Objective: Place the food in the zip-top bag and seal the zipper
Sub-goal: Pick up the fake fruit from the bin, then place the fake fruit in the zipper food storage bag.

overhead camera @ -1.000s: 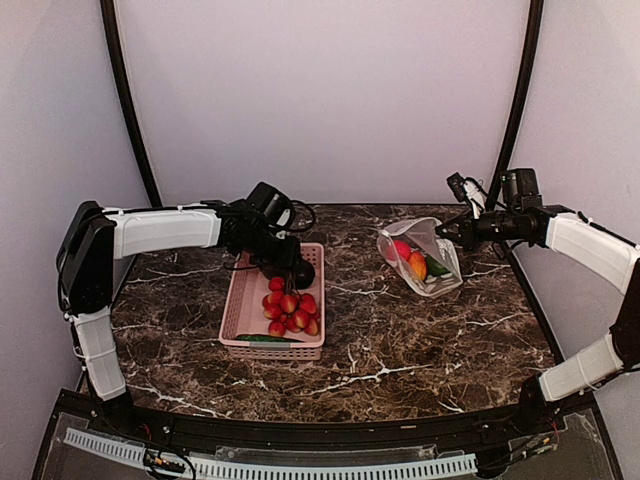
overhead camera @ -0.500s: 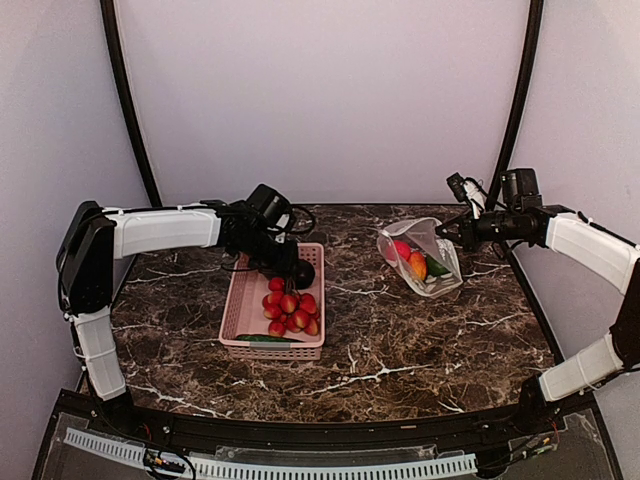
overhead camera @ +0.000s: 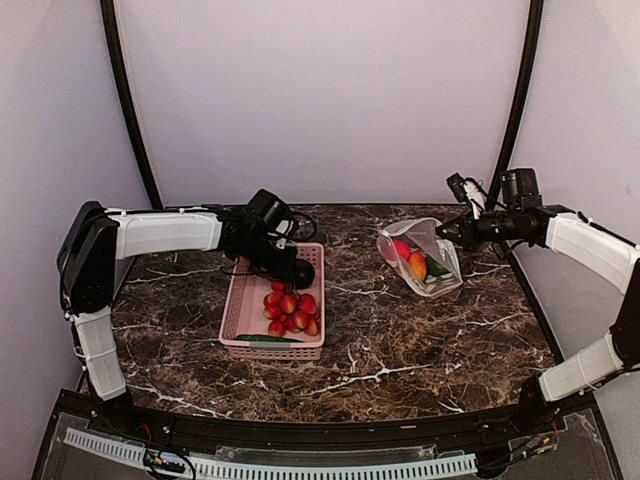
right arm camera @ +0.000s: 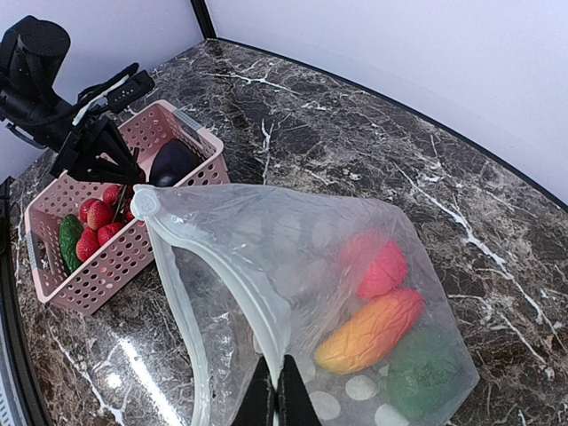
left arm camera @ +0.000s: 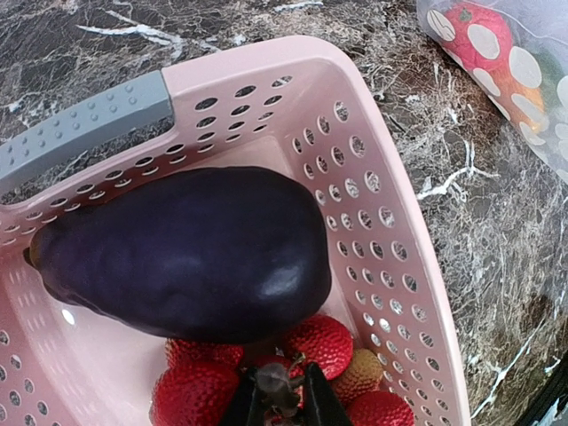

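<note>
Left wrist: red round toy fruits (left arm camera: 315, 342) and dark purple eggplant (left arm camera: 186, 248) not yet bagged, in pink perforated plastic basket (left arm camera: 390, 222). My left gripper (left arm camera: 275, 404) sits over the fruits, grip I cannot tell. Right gripper (right arm camera: 275, 390) clamps clear dotted zip-top bag (right arm camera: 293, 266), right of basket, partly filled, unsealed.

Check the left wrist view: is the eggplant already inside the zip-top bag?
No, the eggplant lies in the pink basket, apart from the zip-top bag.

Lab enclosure: blank white walls (overhead camera: 320, 100), black frame poles (overhead camera: 128, 100), marble-look table (overhead camera: 420, 340)
</note>
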Controlling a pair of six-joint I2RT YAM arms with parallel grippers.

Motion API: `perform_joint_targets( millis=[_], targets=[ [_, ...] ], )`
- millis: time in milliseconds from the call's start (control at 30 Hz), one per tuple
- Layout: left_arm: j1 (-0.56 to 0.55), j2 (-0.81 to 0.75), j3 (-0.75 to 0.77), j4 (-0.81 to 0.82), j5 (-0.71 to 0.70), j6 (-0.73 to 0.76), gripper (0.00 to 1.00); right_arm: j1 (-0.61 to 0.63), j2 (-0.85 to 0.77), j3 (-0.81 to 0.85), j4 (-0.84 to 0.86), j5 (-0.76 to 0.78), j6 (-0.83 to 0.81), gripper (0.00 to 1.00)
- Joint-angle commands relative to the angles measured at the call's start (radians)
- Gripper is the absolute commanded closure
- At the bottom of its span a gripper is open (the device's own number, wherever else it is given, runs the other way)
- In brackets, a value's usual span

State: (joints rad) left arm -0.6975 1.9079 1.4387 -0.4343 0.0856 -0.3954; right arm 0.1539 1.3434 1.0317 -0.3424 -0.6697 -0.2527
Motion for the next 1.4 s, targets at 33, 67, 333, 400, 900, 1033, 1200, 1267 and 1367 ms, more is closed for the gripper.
perform_joint_targets(
  millis=[33,67,333,400,900,1033,1200,1267,1367],
  targets=[
    [0.001,-0.054,0.005,-0.020,0.015,0.034,0.89,-0.005,-0.016,0.024,-0.027,-0.005,-0.005,1.00],
    [0.001,-0.078,0.007,-0.020,0.016,0.046,0.90,-0.005,-0.012,0.040,-0.040,-0.007,-0.004,1.00],
    [-0.005,-0.236,0.018,-0.019,0.038,0.103,0.97,-0.002,0.059,0.212,-0.253,-0.017,-0.010,1.00],
    [-0.011,-0.278,0.022,-0.012,0.043,0.116,0.98,-0.002,0.067,0.259,-0.298,-0.013,-0.015,1.00],
    [-0.172,-0.478,-0.009,0.412,0.208,0.189,0.99,0.098,0.160,0.487,-0.493,0.074,-0.009,1.00],
    [-0.232,-0.455,0.003,0.578,0.279,0.189,0.99,0.124,0.161,0.482,-0.494,0.084,0.002,1.00],
    [-0.278,-0.397,-0.054,0.865,0.371,0.151,0.99,0.134,0.159,0.475,-0.494,0.081,0.011,1.00],
    [-0.295,-0.350,-0.061,0.980,0.374,0.155,0.99,0.134,0.160,0.474,-0.493,0.070,0.018,1.00],
    [-0.302,-0.256,-0.032,1.089,0.383,0.155,0.99,0.134,0.161,0.475,-0.500,0.052,0.026,1.00]
  ],
)
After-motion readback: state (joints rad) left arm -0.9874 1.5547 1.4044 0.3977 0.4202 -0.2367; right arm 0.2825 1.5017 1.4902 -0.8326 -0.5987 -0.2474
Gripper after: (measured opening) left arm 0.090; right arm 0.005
